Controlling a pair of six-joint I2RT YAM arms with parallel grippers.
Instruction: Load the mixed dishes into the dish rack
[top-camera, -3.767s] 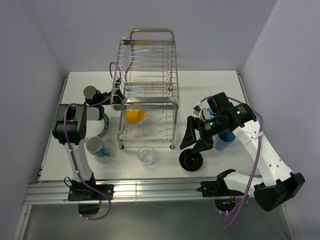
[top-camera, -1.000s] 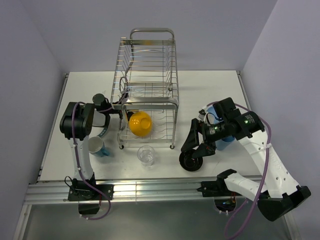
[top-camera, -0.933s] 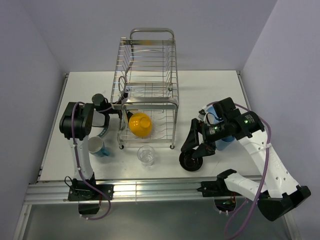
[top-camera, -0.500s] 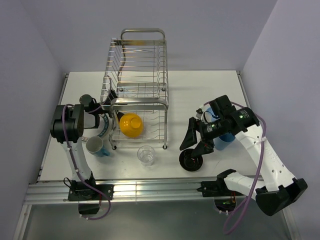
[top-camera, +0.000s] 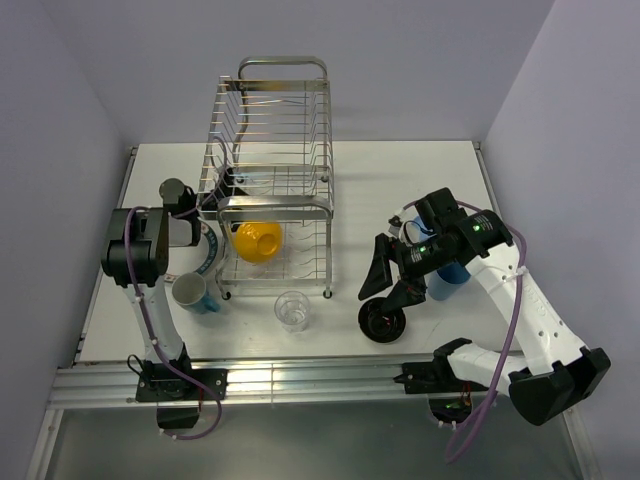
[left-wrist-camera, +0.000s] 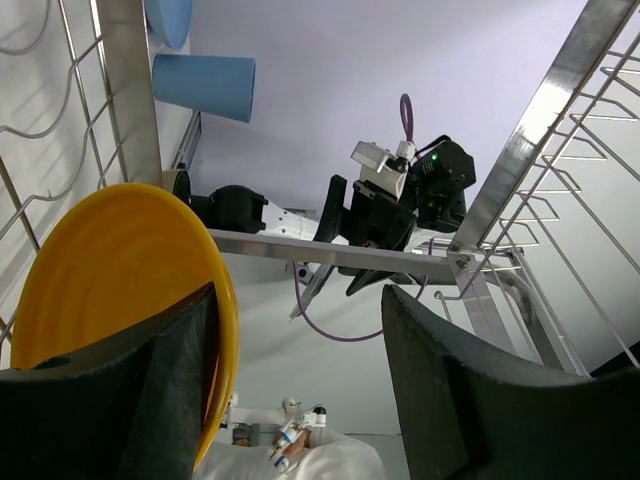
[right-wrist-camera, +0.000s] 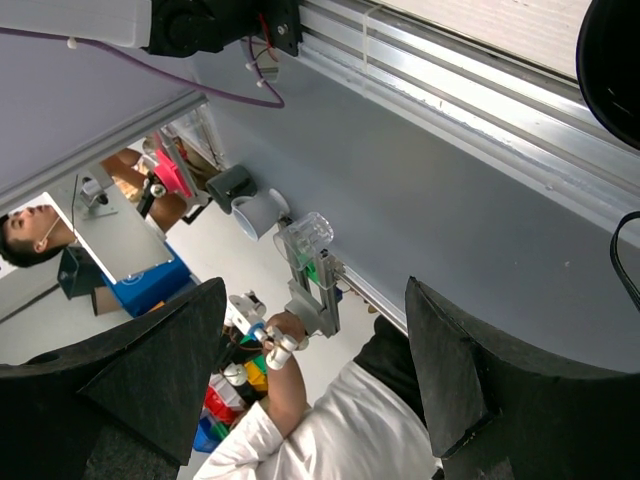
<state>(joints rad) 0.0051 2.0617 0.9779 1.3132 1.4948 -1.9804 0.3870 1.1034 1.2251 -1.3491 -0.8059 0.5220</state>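
The silver wire dish rack (top-camera: 275, 110) stands at the back of the table, left of centre. A yellow-orange bowl (top-camera: 256, 241) leans on edge in its lower tier. My left gripper (top-camera: 225, 210) reaches into the rack from the left. In the left wrist view this gripper (left-wrist-camera: 300, 385) is open. The bowl's rim (left-wrist-camera: 228, 320) lies just beside its left finger (left-wrist-camera: 110, 400), and the right finger stands well apart. My right gripper (top-camera: 392, 282) hangs open and empty above the black bowl (top-camera: 384, 322). The blue cup (top-camera: 450, 275) is partly hidden behind that arm.
A clear glass (top-camera: 292, 310) stands in front of the rack. A teal-and-white mug (top-camera: 192, 293) lies near the left arm, and a blue-rimmed plate (top-camera: 207, 255) shows under that arm. The right wrist view looks past the table's near rail (right-wrist-camera: 450, 90).
The rack has slid left across the table, the yellow bowl going with it. My left arm drew back left and its jaws widened off the bowl. The right arm shifted slightly.
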